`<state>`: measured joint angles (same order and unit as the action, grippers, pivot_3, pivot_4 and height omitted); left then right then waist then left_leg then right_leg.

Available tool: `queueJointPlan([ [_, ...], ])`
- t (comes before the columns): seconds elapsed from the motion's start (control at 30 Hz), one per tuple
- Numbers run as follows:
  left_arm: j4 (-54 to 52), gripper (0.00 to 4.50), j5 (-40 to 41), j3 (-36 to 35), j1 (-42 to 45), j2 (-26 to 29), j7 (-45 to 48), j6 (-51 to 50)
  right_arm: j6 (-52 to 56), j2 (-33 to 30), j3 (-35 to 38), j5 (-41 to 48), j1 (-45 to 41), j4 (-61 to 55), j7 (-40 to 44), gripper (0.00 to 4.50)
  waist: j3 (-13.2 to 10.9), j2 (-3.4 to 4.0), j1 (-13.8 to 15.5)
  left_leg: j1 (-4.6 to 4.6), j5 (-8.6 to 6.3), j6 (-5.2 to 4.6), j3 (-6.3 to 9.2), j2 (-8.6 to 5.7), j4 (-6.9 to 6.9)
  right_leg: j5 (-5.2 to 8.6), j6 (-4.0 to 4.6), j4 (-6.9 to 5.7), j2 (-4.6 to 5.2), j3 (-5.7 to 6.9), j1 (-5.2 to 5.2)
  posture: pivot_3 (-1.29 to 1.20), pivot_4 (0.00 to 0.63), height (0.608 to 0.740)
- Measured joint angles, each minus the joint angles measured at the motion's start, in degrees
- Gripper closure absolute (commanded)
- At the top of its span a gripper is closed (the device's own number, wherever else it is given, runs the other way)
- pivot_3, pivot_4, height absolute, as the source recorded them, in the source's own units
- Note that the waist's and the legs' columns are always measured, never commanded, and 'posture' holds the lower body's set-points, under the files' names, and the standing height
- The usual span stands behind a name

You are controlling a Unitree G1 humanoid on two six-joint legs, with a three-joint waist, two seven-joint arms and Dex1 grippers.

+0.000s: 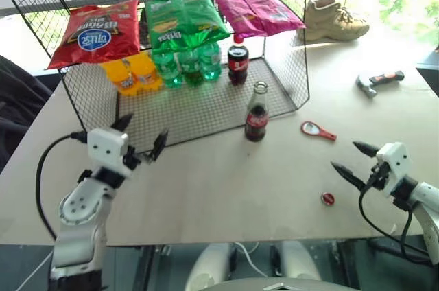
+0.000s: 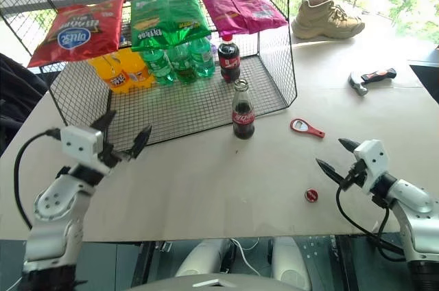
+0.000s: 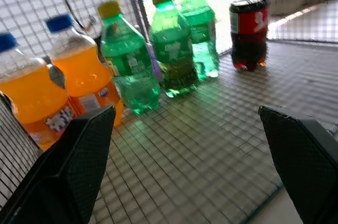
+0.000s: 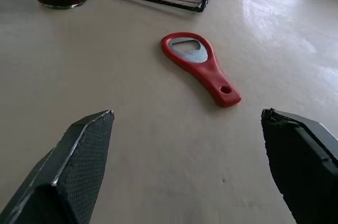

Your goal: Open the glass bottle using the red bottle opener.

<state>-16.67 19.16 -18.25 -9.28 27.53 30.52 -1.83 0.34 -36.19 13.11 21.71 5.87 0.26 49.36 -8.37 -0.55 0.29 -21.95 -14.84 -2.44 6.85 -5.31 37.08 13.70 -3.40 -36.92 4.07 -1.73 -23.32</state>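
Observation:
The glass bottle (image 1: 256,114) stands upright on the table just in front of the wire rack, its mouth bare of a cap. To its right the red bottle opener (image 1: 317,130) lies flat on the table; the right wrist view shows it (image 4: 199,65) lying ahead of the fingers. A small red bottle cap (image 1: 328,199) lies nearer the front edge. My right gripper (image 1: 353,160) hovers open and empty near the front right, beyond the cap and short of the opener. At the front left corner of the rack my left gripper (image 1: 140,136) stands open, holding nothing.
A wire rack (image 1: 206,109) holds orange bottles (image 1: 130,75), green bottles (image 1: 185,64), a plastic cola bottle (image 1: 237,62) and snack bags (image 1: 96,30) on top. A hammer (image 1: 378,82) and a tan boot (image 1: 333,22) lie at the far right.

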Motion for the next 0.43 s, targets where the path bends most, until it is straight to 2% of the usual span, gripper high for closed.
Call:
queueJointPlan([
  [0.23, -5.82, 0.00, 4.48, 0.77, -11.21, 3.13, 6.62, -7.52, -0.97, -2.80, 1.63, 2.31, 0.22, 4.23, 6.63, 0.01, -0.04, 0.06, 0.52, 0.05, -0.02, -0.03, 0.02, 0.07, 0.03, 0.03, 0.03, 0.05, 0.01, -0.07, 0.08, 0.00, 0.150, 0.740],
  [0.43, -6.00, 0.00, 7.16, 0.77, -13.50, 4.77, 9.77, -11.74, -2.01, -3.43, 2.65, 2.34, 0.23, 7.40, 9.15, 0.01, -0.05, 0.07, 0.54, 0.05, -0.02, -0.03, 0.03, 0.08, 0.03, 0.03, 0.03, 0.07, 0.00, -0.05, 0.15, 0.00, 0.150, 0.740],
])
